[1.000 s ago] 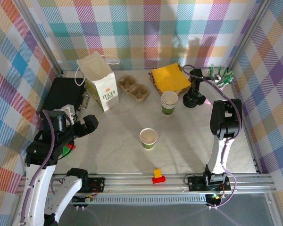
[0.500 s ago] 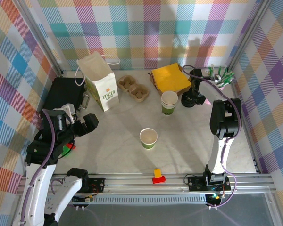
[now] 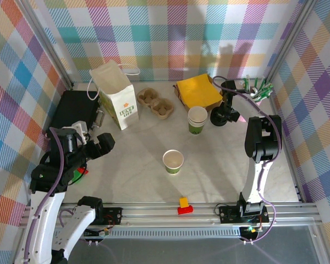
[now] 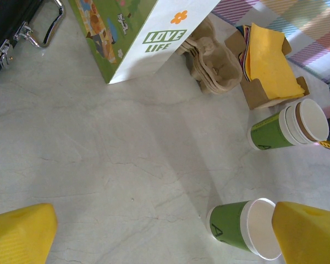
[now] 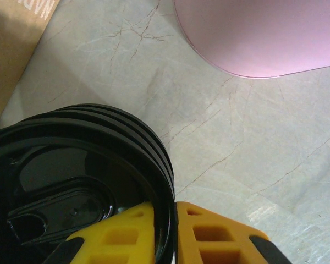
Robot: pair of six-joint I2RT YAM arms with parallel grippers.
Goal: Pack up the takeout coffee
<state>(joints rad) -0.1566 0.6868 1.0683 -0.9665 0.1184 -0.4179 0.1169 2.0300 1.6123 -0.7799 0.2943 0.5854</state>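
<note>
I see the tall white paper bag with green print (image 3: 116,93) upright at far left. The small cream-and-green paper coffee cup (image 3: 173,161) stands alone mid-table, well apart from it. My left gripper (image 4: 165,236) gapes, released; my right gripper (image 5: 173,231) is clenched on the rim of a round black plastic lid (image 5: 71,181).

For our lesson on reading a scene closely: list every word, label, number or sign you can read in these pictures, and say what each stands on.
"LOVE LIFE": green print on the white paper bag, below a small orange flower.
Black mark on the green band of the single paper cup: partly hidden, unreadable.
A similar mark on the stacked cups: too small to read.
Dark letters on the brown cardboard: cut off, unreadable.
No numbers are readable.
</note>
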